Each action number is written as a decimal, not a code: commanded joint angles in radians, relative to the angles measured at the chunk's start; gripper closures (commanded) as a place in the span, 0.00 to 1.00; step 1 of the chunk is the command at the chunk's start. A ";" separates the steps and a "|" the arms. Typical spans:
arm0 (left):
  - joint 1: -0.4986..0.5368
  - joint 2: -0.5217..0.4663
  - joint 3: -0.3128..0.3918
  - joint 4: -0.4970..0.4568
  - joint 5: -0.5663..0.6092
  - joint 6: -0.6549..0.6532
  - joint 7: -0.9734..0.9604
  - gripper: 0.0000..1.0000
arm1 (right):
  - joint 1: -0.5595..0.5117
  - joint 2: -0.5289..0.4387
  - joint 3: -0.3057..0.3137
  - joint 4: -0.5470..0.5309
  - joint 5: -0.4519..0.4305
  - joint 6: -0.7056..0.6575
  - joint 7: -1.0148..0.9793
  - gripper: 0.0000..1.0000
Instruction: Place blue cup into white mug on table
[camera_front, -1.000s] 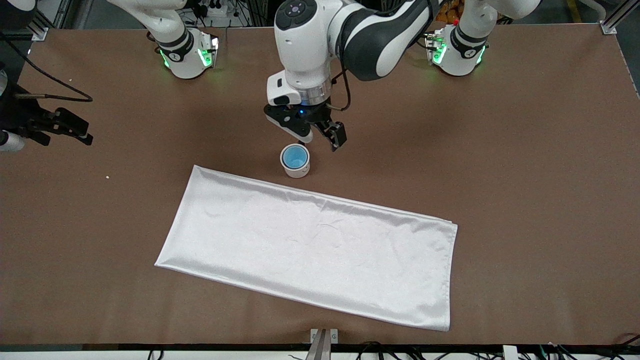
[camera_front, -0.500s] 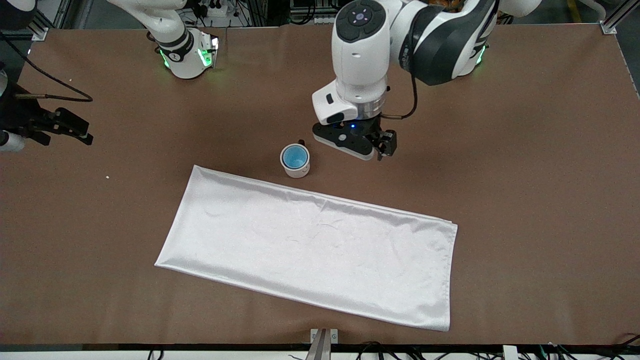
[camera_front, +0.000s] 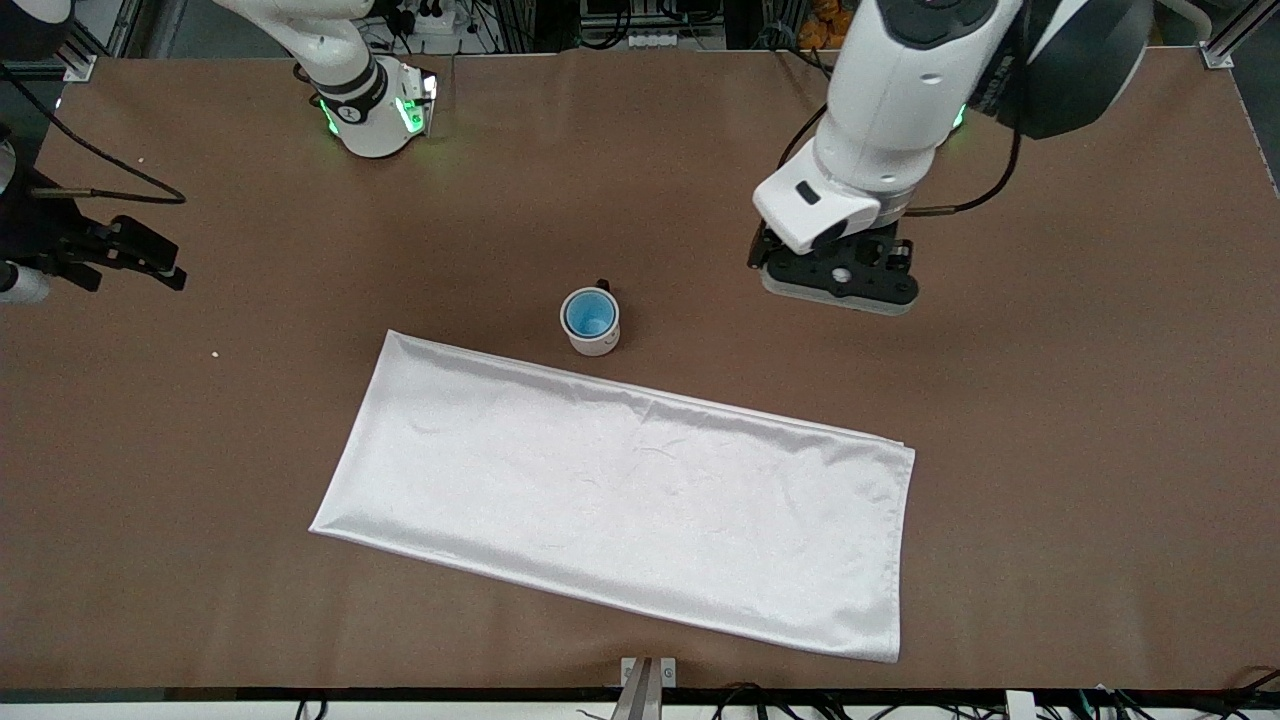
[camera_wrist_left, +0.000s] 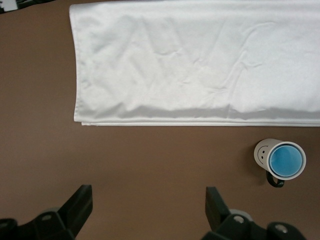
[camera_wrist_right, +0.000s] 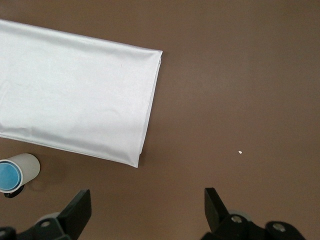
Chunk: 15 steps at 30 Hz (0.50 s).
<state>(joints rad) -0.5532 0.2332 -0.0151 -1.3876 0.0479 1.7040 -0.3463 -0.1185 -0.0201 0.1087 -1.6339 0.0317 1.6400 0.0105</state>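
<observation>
Front: blue cup (camera_front: 587, 315) seated in white mug (camera_front: 591, 335) on table (camera_front: 1050, 400), at 12 o'clock of white cloth (camera_front: 620, 495); looks done. Left wrist: left gripper (camera_wrist_left: 147, 212) empty, fingers apart, mug at 2 o'clock. Right wrist: right gripper (camera_wrist_right: 145, 212) parked, fingers apart.

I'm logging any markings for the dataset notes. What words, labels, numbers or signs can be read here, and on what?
No words, brand names or numbers can be read.
The only sign is a small dark smiley face drawn on the side of the white mug, which holds the blue cup.
The white cloth and the table show no markings.
</observation>
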 joint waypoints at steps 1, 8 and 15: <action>0.036 -0.124 -0.011 -0.119 -0.030 0.003 -0.040 0.00 | -0.012 0.000 0.009 0.003 -0.009 -0.008 -0.007 0.00; 0.085 -0.207 -0.011 -0.191 -0.031 0.005 -0.099 0.00 | -0.012 0.002 0.009 0.005 -0.009 -0.009 -0.007 0.00; 0.163 -0.259 -0.012 -0.229 -0.062 -0.006 -0.102 0.00 | -0.012 0.003 0.012 0.005 -0.007 -0.015 -0.011 0.00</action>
<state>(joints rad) -0.4481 0.0371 -0.0159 -1.5519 0.0274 1.7004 -0.4320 -0.1185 -0.0187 0.1092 -1.6339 0.0317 1.6364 0.0105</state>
